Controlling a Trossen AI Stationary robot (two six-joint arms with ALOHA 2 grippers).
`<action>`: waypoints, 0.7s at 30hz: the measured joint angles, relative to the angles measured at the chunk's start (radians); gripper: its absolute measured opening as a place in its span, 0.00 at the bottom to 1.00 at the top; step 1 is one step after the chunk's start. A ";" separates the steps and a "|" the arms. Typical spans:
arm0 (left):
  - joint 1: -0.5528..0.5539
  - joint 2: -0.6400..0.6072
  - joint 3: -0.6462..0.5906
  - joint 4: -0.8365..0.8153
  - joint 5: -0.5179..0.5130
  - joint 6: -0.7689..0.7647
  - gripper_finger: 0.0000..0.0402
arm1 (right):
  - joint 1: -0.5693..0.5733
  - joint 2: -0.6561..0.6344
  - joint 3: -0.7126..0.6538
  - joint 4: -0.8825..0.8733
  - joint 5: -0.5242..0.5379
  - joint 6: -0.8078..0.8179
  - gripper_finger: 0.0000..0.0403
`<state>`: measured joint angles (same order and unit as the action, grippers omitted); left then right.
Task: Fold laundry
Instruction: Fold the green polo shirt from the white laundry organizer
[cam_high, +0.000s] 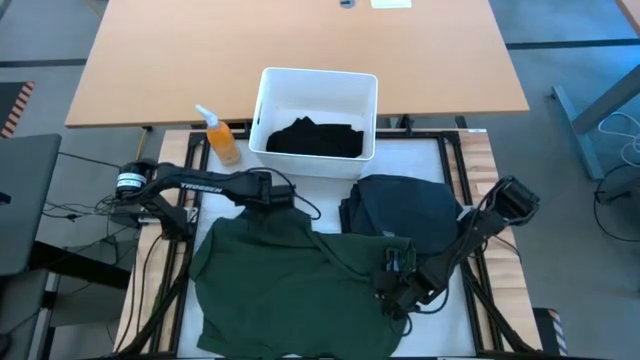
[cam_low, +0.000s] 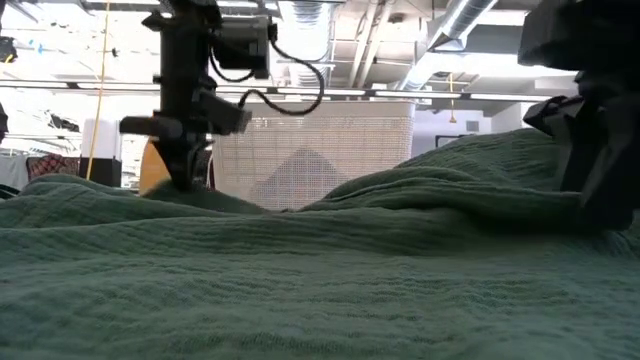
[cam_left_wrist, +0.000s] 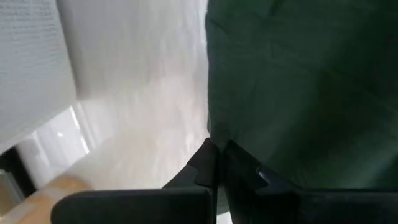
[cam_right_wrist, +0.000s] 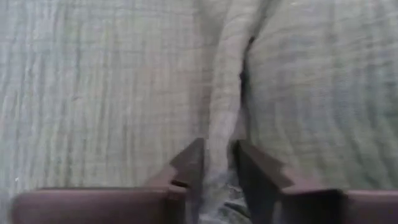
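A dark green garment (cam_high: 280, 280) lies spread on the white table top and fills the low view (cam_low: 320, 260). A dark charcoal garment (cam_high: 405, 205) lies folded at its far right. A black garment (cam_high: 315, 138) rests in the white bin. My left gripper (cam_high: 268, 200) stands at the green garment's far edge, shut on it; it also shows in the low view (cam_low: 185, 180). My right gripper (cam_high: 392, 288) is down on the green garment's right part, shut on a raised ridge of it. My left gripper (cam_left_wrist: 217, 158) pinches the green garment's far edge (cam_left_wrist: 214, 134) between its two fingers, from above, pointing down. The cloth beside the fingers is lifted off the table. One layer or several, I cannot tell. My right gripper (cam_right_wrist: 219, 171) pinches a raised fold of the green garment (cam_right_wrist: 227, 124) between its two fingers, which lie on either side of the ridge. It comes slanting down from the table's right. The cloth around the fold lies on the table.
The white bin (cam_high: 268, 110) stands at the table's far edge. An orange spray bottle (cam_high: 220, 135) stands to its left. A wooden table (cam_high: 200, 50) lies beyond. Cables run along the left arm (cam_high: 200, 188). Bare white table top (cam_high: 445, 320) shows near the right edge.
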<state>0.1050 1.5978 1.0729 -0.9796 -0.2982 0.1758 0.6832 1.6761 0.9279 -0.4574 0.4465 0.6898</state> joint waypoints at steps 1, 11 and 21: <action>-0.012 0.000 0.021 -0.028 -0.008 0.000 0.00 | -0.005 -0.004 0.000 -0.004 0.000 0.002 0.24; -0.189 -0.001 0.261 -0.311 -0.055 -0.092 0.00 | -0.024 -0.104 0.000 -0.097 -0.028 0.026 0.08; -0.470 -0.002 0.362 -0.529 -0.080 -0.363 0.00 | -0.016 -0.160 0.000 -0.131 -0.099 0.038 0.05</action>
<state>-0.3647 1.5963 1.4349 -1.5085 -0.3785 -0.1873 0.6670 1.5160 0.9279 -0.5884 0.3477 0.7279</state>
